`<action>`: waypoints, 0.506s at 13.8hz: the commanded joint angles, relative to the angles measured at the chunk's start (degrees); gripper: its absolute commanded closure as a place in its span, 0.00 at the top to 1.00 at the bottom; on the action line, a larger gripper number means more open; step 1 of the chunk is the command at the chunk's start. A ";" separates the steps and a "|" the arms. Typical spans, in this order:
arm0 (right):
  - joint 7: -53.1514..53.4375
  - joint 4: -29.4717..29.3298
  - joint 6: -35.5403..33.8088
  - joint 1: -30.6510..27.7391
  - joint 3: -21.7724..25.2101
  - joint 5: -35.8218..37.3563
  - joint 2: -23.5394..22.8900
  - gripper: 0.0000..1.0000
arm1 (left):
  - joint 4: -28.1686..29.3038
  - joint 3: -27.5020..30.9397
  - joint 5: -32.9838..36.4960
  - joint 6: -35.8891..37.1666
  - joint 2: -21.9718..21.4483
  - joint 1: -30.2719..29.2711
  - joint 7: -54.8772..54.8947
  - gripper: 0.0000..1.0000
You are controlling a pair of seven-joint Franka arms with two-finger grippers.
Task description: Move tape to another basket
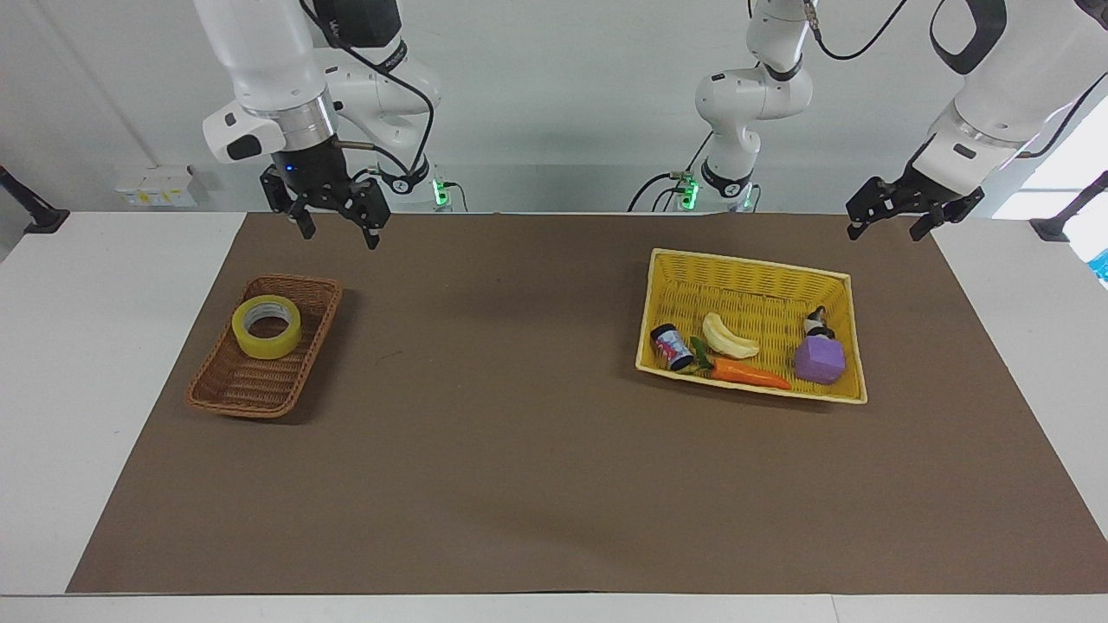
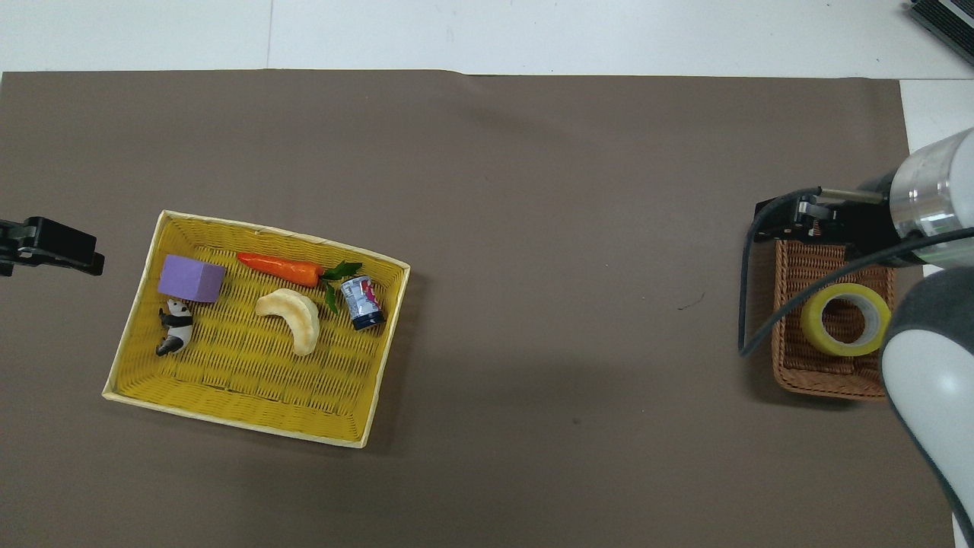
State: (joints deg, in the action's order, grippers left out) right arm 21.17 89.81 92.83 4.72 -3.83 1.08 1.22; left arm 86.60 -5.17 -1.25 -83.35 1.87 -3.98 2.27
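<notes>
The tape [image 1: 267, 326], a yellow roll with a pale core, lies flat in the small brown wicker basket [image 1: 234, 385] at the right arm's end of the table. It also shows in the overhead view [image 2: 845, 319], in the basket [image 2: 806, 365]. My right gripper [image 1: 339, 232] is open and empty, up in the air over the basket and well clear of the tape; it shows in the overhead view [image 2: 791, 221] too. My left gripper [image 1: 885, 227] is open and empty and waits beside the yellow basket at the left arm's end [image 2: 53, 247].
The larger yellow basket [image 1: 753, 268] holds a banana [image 1: 729, 337], a carrot [image 1: 749, 373], a small can [image 1: 672, 346], a purple block [image 1: 819, 359] and a panda figure [image 1: 816, 322]. A brown mat [image 1: 519, 450] covers the table.
</notes>
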 commanded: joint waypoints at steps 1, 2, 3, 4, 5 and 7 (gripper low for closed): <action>-0.07 -1.21 -3.52 -0.58 0.57 1.11 1.68 1.00 | 0.85 -0.28 0.46 -1.12 -0.90 -0.59 0.19 1.00; -1.81 -0.95 -4.23 -0.93 0.58 0.85 2.55 1.00 | 0.85 -0.28 0.38 -1.20 -0.90 -0.50 0.19 1.00; -4.96 0.09 -4.24 -1.29 0.75 0.15 3.43 1.00 | 0.76 -0.28 0.46 -1.21 -0.81 -0.24 0.19 1.00; -7.95 1.41 -3.63 -1.72 0.84 -0.29 3.88 1.00 | 0.85 -0.28 0.46 -1.21 -0.81 -0.15 0.28 1.00; -9.81 2.03 -3.54 -1.82 0.84 -0.55 4.31 1.00 | 0.76 -0.28 0.46 -1.21 -0.81 -0.32 0.28 1.00; -10.27 3.35 -3.54 -1.73 0.84 -1.26 5.10 1.00 | 0.85 -0.28 0.38 -1.21 -0.81 -0.50 0.01 1.00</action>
State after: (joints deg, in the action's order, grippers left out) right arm 12.95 90.37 89.18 3.60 -2.69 0.94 4.41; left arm 86.60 -5.19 -1.25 -83.61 1.86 -4.00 2.27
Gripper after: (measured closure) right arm 0.000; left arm 0.000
